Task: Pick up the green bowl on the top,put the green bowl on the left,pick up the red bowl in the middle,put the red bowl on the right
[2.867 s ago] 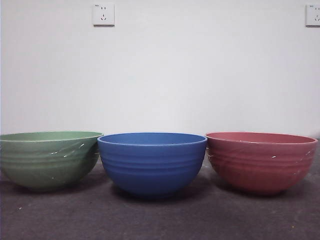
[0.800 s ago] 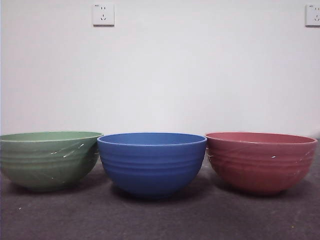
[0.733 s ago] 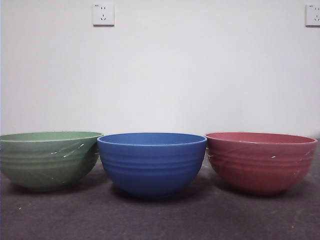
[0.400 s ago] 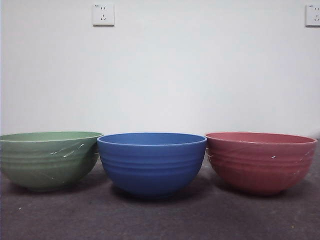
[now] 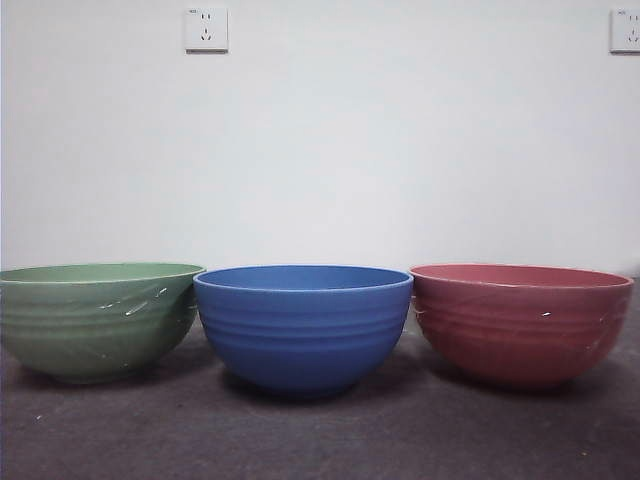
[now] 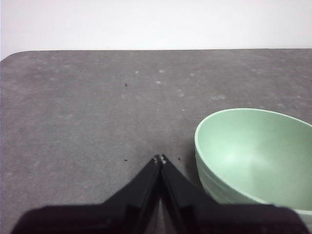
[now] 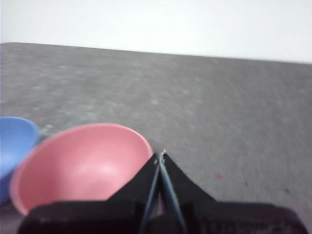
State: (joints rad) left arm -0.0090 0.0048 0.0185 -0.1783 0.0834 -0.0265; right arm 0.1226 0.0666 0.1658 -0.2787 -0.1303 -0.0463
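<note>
Beside blue bowl [image 5: 303, 325]: green bowl [image 5: 97, 318] left, red bowl [image 5: 520, 322] right.
Left gripper [image 6: 160, 158]: closed, empty, near green.
Right gripper [image 7: 160, 156]: closed, empty, near red.

Soft, even light fills all three views; the wall [image 5: 400, 150] is washed pale. Faint shadows pool under the bowls. Glossy scuffs glint on the green bowl [image 5: 97, 320]. The right wrist view looks blurred, perhaps from motion, softening the red bowl [image 7: 83, 165] beside the right gripper [image 7: 160, 156].
</note>
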